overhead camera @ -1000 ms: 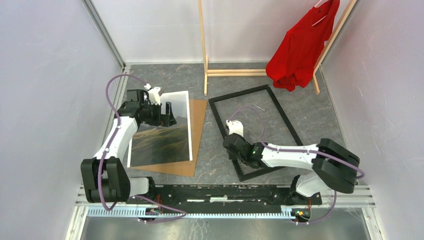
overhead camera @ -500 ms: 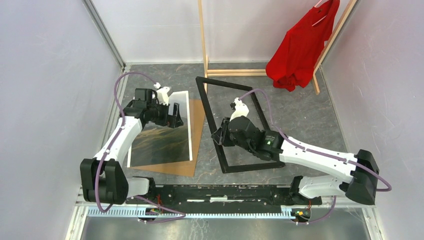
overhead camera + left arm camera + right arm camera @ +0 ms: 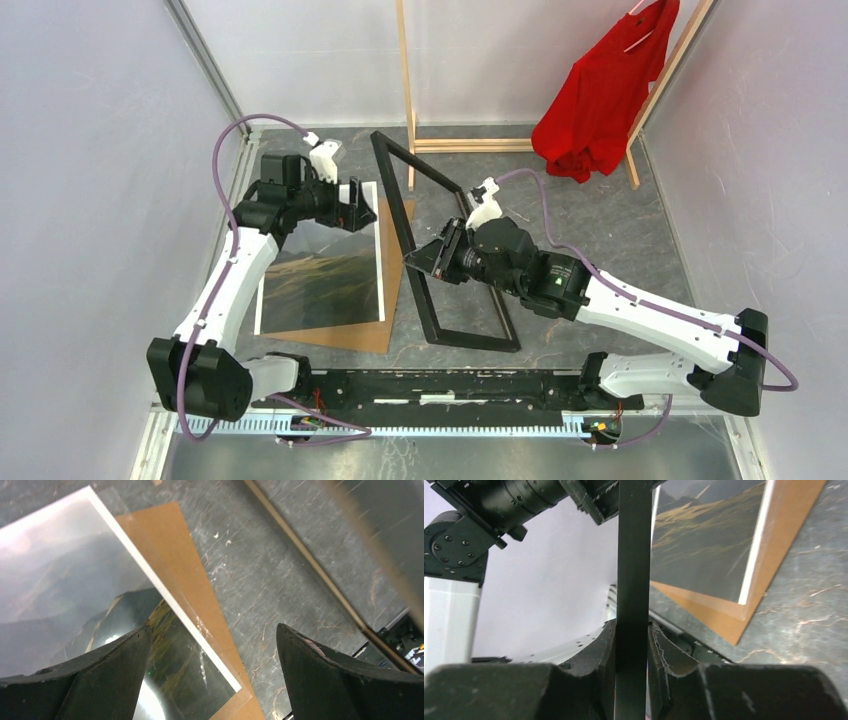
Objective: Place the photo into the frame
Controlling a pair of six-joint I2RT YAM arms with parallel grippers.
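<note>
Left gripper [image 3: 352,210] is hovering over the far right part of the photo [image 3: 320,285], jaws standing wide apart, grasping nothing. In the left wrist view its fingers [image 3: 100,680] are straddling the photo's white right border, clear of the print.

The photo is lying flat, picture side up, at the left of the table [image 3: 620,230], resting on the brown backing board [image 3: 397,240]. The board is sticking out past the photo's right and near edges.

The frame [image 3: 402,215] is standing tilted on edge just right of the board, black face showing. Cannot tell whether its near rail is touching the table.

Right gripper [image 3: 428,258] is pinching the frame's left rail, fingers [image 3: 599,655] pressing on both sides.

Far right, a red shirt [image 3: 600,95] is hanging on a wooden clothes rack [image 3: 405,90].
</note>
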